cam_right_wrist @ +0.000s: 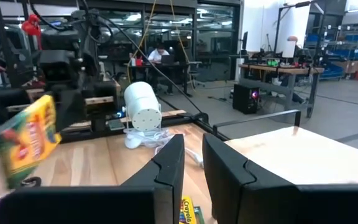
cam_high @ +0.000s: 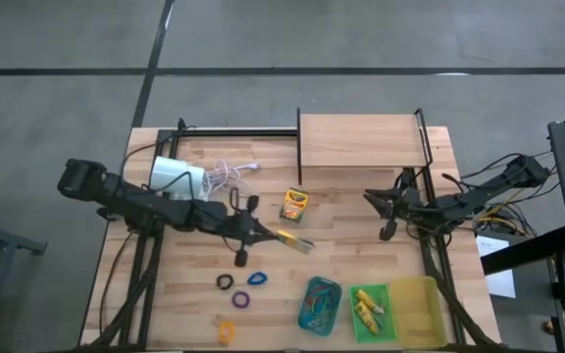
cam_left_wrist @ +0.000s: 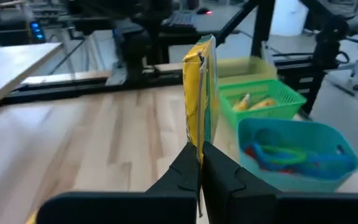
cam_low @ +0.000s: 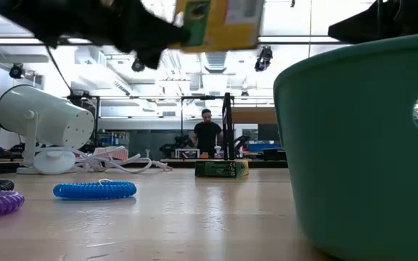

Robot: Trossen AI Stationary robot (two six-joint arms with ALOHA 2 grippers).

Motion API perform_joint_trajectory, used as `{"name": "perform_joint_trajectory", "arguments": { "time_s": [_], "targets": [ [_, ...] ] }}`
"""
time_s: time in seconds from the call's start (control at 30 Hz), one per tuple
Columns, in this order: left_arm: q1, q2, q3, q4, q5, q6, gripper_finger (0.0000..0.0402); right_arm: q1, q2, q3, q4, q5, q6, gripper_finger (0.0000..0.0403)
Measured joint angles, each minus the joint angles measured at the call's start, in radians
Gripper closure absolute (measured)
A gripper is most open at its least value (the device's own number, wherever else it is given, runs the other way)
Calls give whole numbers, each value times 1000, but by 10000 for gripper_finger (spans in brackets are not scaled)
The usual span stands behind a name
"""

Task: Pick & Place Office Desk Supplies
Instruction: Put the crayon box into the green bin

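My left gripper [cam_left_wrist: 199, 163] is clamped on 1 crayon box [cam_left_wrist: 201, 93], held on edge above the counter [cam_high: 351, 245] so it can drop into the green tray [cam_left_wrist: 263, 99]. My right gripper [cam_right_wrist: 191, 163] waits slightly parted, holding nothing.

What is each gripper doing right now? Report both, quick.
Left gripper: shut on a thin yellow-and-green cardboard crayon box, held up above the table.
Right gripper: holds nothing, waits near the wooden shelf; fingers slightly apart, open or shut cannot be told.

Pale planked wooden table [cam_high: 361, 245], perhaps matt; mesh plastic trays [cam_left_wrist: 263, 99].
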Motion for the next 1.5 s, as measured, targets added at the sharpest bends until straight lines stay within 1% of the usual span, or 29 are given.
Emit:
{"name": "perform_joint_trajectory", "arguments": {
  "time_s": [0.07, 0.2, 0.23, 0.3, 0.43, 0.53, 0.63, 0.7, 0.77, 0.83, 1.07, 1.3, 1.37, 1.5],
  "targets": [
    [0, 51, 66, -27, 59, 0, 394, 0, 0, 0, 0, 0, 0, 349],
    [14, 148, 205, -112, 275, 24, 394, 0, 0, 0, -4, 0, 7, 349],
    [16, 171, 236, -125, 314, 40, 394, 0, 0, 0, -7, 0, 11, 349],
    [17, 223, 298, -138, 348, 76, 394, 0, 0, 0, -13, 0, 16, 349],
    [17, 324, 422, -136, 348, 175, 393, 0, 5, 0, -19, 0, 16, 349],
    [17, 399, 510, -156, 349, 184, 393, -1, 6, 0, -20, 0, 16, 349],
    [17, 455, 585, -242, 346, 176, 393, 0, 6, 0, -23, -1, 18, 349],
    [17, 475, 618, -305, 309, 176, 393, 0, 6, 0, -24, -1, 16, 349],
    [18, 495, 639, -312, 287, 179, 393, 0, 6, 0, -25, -1, 16, 349],
    [18, 515, 649, -298, 287, 180, 393, 0, 6, 0, -32, -1, 18, 349],
    [-3, 583, 674, -234, 318, 182, 393, 0, 7, 0, -38, -1, 19, 349],
    [-26, 657, 701, -131, 318, 182, 393, 0, 7, 0, -39, -1, 19, 349],
    [-31, 676, 717, -73, 318, 182, 393, 0, 6, 0, -43, -1, 19, 349],
    [-35, 684, 730, -66, 319, 182, 393, 0, 8, 0, -45, -1, 19, 349]
  ]
}}
